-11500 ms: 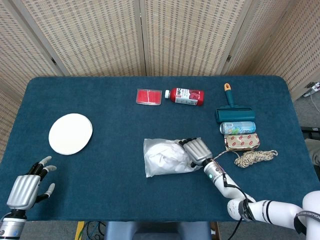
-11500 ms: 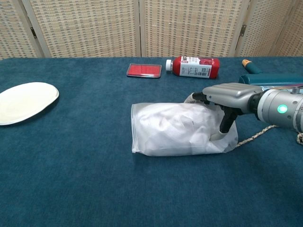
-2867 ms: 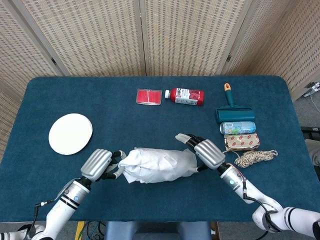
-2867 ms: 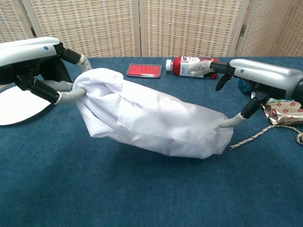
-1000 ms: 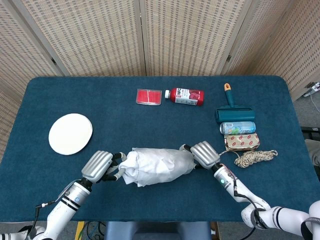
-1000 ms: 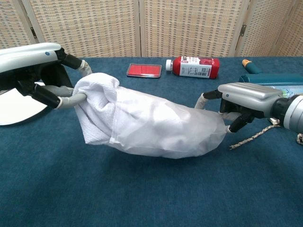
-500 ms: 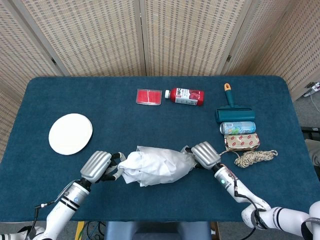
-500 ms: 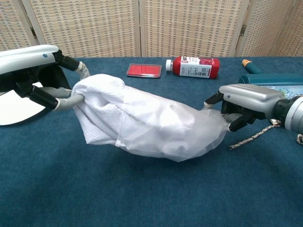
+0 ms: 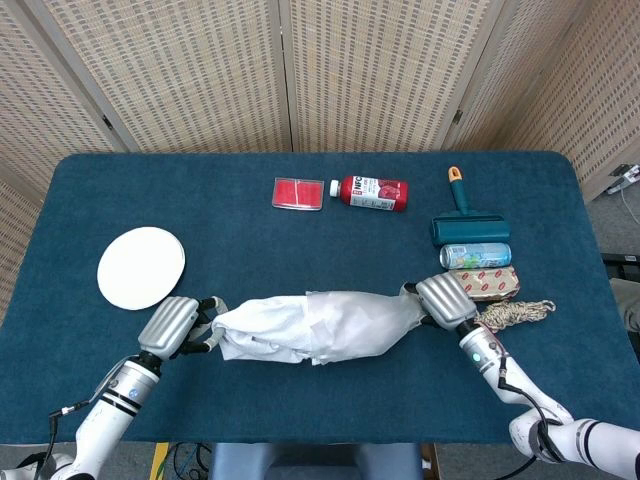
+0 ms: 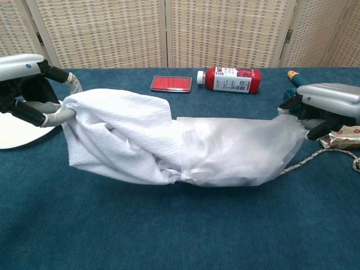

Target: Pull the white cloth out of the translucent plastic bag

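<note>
Spanning the near middle of the blue counter (image 9: 300, 240), cloth and bag hang in one line between the two robot hands, lifted off the surface as the chest view shows.

Item 1, white cloth (image 10: 121, 140): soft, light, limp textured fabric; bunches and folds freely, judged unlikely to be harmed by pulling. About half lies bare at the left, the remainder inside the bag. Best hold, by judgement, is the bunched free end, where the fabric is thick enough to pinch.

Item 2, translucent plastic bag (image 10: 236, 149): thin, flimsy, probably slick film; open mouth facing left around the cloth's middle, closed end at the right. Likely to slip through a weak pinch, so the gathered closed end is the place to anchor it.

Item 3, left robot hand (image 10: 34, 95): grasping the cloth's far left end, fingers curled around the bunch.

Item 4, right robot hand (image 9: 443, 300): grasping the bag's closed end, just beside the coil of rope (image 9: 515, 314).
</note>
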`<state>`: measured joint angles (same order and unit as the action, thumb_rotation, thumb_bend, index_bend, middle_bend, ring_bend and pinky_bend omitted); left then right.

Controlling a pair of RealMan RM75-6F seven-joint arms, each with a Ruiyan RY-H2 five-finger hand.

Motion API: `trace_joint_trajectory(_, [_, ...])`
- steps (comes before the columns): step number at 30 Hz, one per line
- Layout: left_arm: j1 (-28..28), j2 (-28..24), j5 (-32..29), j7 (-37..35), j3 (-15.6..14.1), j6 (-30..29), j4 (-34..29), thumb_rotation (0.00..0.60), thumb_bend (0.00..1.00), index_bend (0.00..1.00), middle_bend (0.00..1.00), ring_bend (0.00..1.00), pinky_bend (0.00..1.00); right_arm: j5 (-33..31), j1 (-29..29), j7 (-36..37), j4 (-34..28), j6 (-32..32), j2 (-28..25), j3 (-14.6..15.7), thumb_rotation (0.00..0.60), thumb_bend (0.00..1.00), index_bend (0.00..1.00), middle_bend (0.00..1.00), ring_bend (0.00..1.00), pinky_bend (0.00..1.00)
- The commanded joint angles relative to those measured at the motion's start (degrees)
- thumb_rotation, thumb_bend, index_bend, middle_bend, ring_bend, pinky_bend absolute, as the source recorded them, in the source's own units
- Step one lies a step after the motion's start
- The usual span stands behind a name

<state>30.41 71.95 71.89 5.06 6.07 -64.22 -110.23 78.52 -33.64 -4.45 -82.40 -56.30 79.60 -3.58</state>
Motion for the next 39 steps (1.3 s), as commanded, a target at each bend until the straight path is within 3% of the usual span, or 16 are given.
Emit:
trace_joint_trajectory(1, [-0.35, -0.28, -0.17, -0.45, -0.07, -0.12, 0.41, 0.600, 0.58, 0.75, 1.00, 0.91, 1.00, -0.66, 1.06, -0.42, -0.89, -1.11, -1.65, -0.06, 0.600, 0.65, 0.58, 1.00, 1.00, 1.00])
trace_joint_trajectory(10, [-1.23, -1.22, -0.15, -1.16, -0.17, -0.40, 1.33, 0.600, 0.58, 0.75, 1.00, 0.91, 1.00, -1.75, 3.41, -0.82, -2.45, -3.82, -5.51, -0.56, 0.600, 0.65, 0.58, 1.00, 1.00, 1.00])
trace_joint_trajectory(23, [-1.68, -2.55, -1.56, -1.47, 2.00, -1.66, 1.87, 0.600, 0.58, 0.75, 1.00, 0.91, 1.00, -2.92, 5.25, -1.36, -3.10, -7.16, -7.72, -2.63, 0.600, 0.65, 0.58, 1.00, 1.00, 1.00])
trace_joint_trajectory(30, [-2.03, -2.49, -2.02, -0.88, 1.95, -1.87, 2.23, 0.600, 0.58, 0.74, 1.00, 0.91, 1.00, -2.82, 5.58, -1.27, -3.00, -7.14, -7.74, -2.69, 0.600, 0.65, 0.50, 1.00, 1.00, 1.00])
trace_joint_trajectory(39, [-2.81, -3.45, -3.58, -2.41, 3.15, -2.59, 3.25, 0.600, 0.58, 0.74, 1.00, 0.91, 1.00, -3.45, 6.65, -1.15, -3.26, -8.30, -8.78, -3.34, 0.600, 0.65, 0.49, 0.98, 1.00, 1.00])
